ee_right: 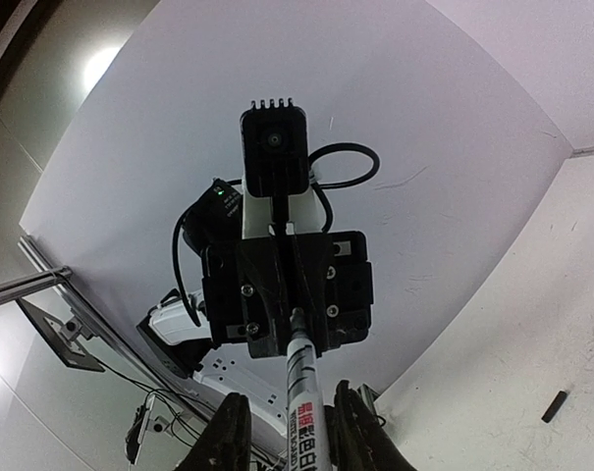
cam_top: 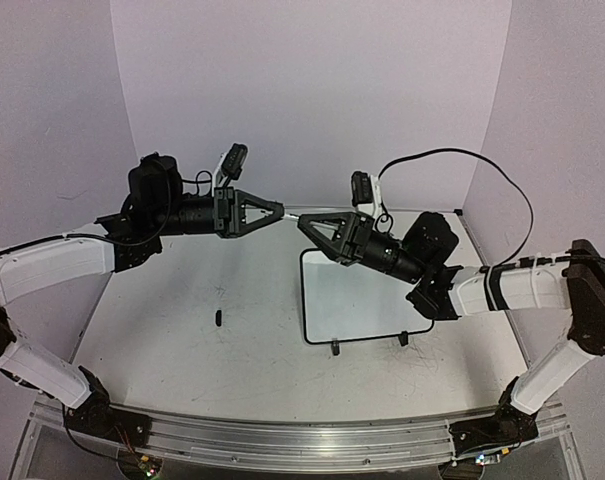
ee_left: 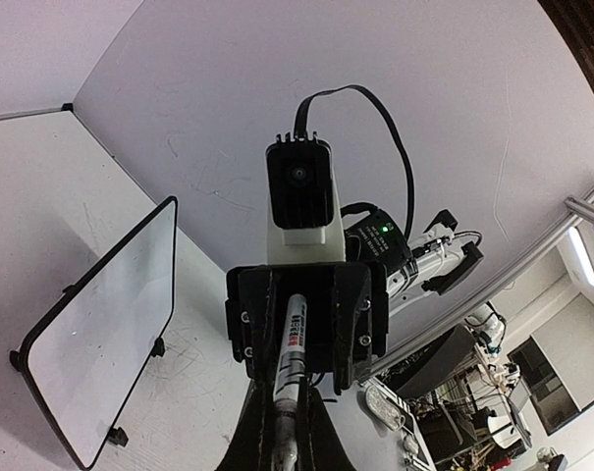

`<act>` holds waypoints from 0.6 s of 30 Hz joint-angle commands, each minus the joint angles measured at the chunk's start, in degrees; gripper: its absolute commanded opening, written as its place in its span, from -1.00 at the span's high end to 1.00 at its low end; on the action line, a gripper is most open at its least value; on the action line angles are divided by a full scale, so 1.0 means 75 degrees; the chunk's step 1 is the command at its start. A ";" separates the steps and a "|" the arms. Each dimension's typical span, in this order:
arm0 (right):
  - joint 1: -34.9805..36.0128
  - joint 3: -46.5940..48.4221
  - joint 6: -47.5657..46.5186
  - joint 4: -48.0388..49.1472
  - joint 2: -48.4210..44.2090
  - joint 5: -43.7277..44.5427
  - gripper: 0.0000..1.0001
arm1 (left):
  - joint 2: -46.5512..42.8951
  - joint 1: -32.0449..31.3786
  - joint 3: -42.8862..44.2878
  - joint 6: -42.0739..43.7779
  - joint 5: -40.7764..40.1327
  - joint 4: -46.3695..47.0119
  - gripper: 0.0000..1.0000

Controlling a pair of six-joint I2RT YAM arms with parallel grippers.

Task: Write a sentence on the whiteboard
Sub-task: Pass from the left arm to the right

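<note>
**Mid-air handover of the marker, seen from above and from both wrists.** The left pincer and right pincer are facing each other tip to tip above the worktop, with the marker bridging them. The left pincer is clenching the barrel, and in its wrist view the fingers are pressing on both sides. The right pincer is standing released, its fingers flanking the barrel with a gap on each side. The board is lying on the worktop right of centre, below the right arm, with its two feet at the near edge and its face blank. A small black piece, probably the cap, is lying well apart to the left.

**Judged step:** the left arm is passing the marker to the right arm for writing. To do it well, the right pincer should be closing squarely on the barrel, centred between its pads, while the left is holding firm. The left should be letting go only once that grip is sure, then drawing straight back along the marker's axis so as not to tilt it. Which end carries the tip cannot be told; it should be pointing out of the right pincer.
</note>
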 commanded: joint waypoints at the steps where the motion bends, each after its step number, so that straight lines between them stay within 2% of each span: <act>1: 0.0095 0.0459 0.0136 0.0484 0.0145 -0.0199 0.49 | -0.0101 -0.0154 -0.0082 0.0074 0.0126 0.0116 1.00; 4: 0.0095 0.0452 0.0243 0.0485 0.0158 -0.0130 0.65 | -0.0100 -0.0154 -0.0091 0.0089 0.0161 0.0116 1.00; 6: 0.0091 0.0474 0.0327 0.0495 0.0174 -0.0074 0.67 | -0.0101 -0.0154 -0.0097 0.0105 0.0180 0.0116 1.00; 14: 0.0097 0.0694 0.0583 0.0496 0.0350 -0.0112 0.49 | -0.0127 -0.0154 -0.0111 0.0163 0.0227 0.0116 1.00; 18: 0.0095 0.0728 0.0670 0.0494 0.0444 -0.0168 0.57 | -0.0148 -0.0154 -0.0135 0.0187 0.0226 0.0116 1.00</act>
